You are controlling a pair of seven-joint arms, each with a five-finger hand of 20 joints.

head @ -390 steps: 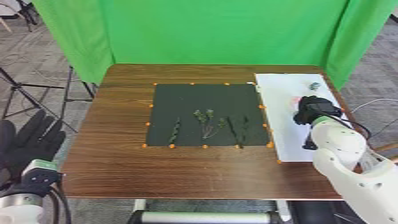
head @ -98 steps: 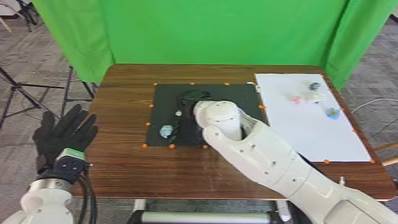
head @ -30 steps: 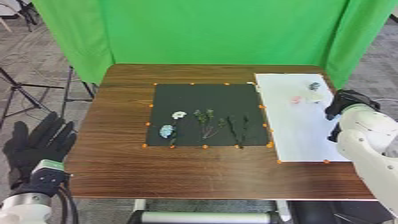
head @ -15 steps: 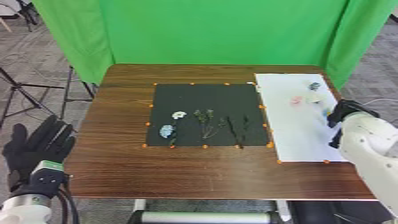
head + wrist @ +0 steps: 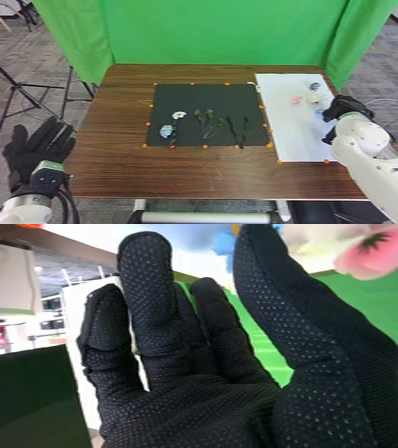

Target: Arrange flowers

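Right hand (image 5: 349, 107) at the white sheet (image 5: 300, 137), fingers nearly straight, thumb apart, nothing pinched. Blue flower (image 5: 223, 243) lies on the sheet, just beside the thumb. Risk: a wide closure could drag the nearby white flower (image 5: 314, 99); gripping petals alone could let the bloom slip. Left hand (image 5: 37, 152): fingers spread.

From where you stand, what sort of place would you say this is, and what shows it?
Probably a robotics lab or test studio: a green curtain hangs behind the table, a black tripod stands to the left, and orange markers edge the black mat.
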